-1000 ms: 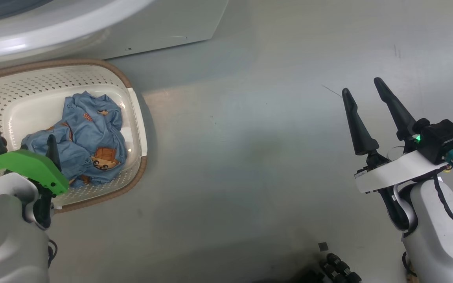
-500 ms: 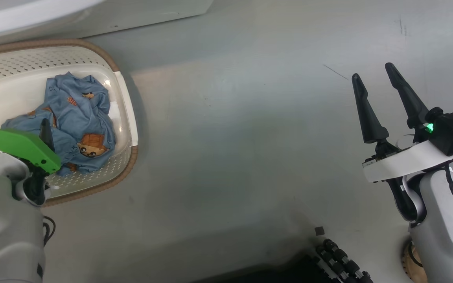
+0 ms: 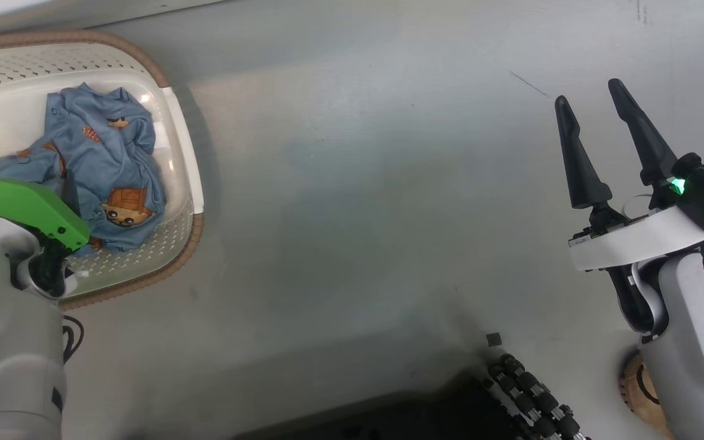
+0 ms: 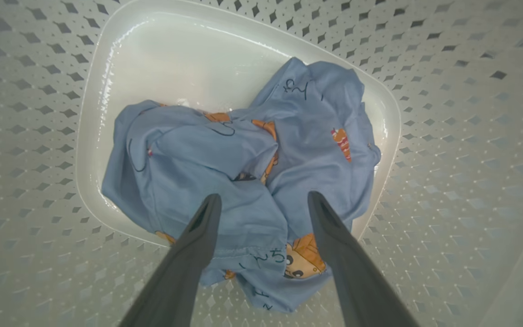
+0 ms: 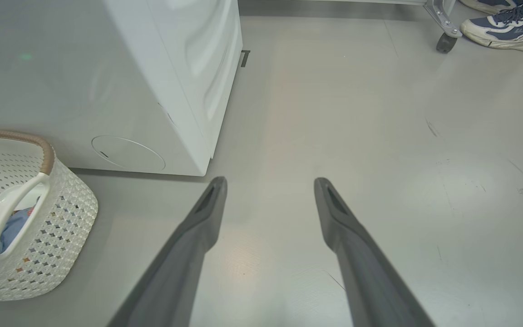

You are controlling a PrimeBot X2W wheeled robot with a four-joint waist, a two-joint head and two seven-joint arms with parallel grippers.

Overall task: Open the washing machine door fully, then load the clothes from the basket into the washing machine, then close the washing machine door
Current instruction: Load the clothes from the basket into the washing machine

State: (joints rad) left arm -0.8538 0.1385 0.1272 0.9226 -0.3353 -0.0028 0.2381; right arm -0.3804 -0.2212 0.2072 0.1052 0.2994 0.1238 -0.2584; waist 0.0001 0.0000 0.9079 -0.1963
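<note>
Right wrist view: the washing machine (image 5: pixel 152 91) stands as a white cabinet on the grey floor (image 5: pixel 357 136), its lower front corner nearest the camera. The basket (image 5: pixel 61 218) sits on the floor just beside the machine's front, cream and perforated, with a brown rim and a white side handle.

Left wrist view: the clothes (image 4: pixel 243 181) lie crumpled in the bottom of the basket as one light-blue bundle printed with orange-brown bears. The left gripper (image 4: pixel 263 196) is down inside the basket with its fingers spread wide on either side of the middle of the bundle. Contact with the fabric cannot be confirmed.

Head view: the right gripper (image 3: pixel 589 91) is held over bare floor, well apart from the basket, fingers spread and holding nothing.

Right wrist view, far corner: a person's shoe (image 5: pixel 502 29) beside a small caster wheel (image 5: pixel 445 43).
</note>
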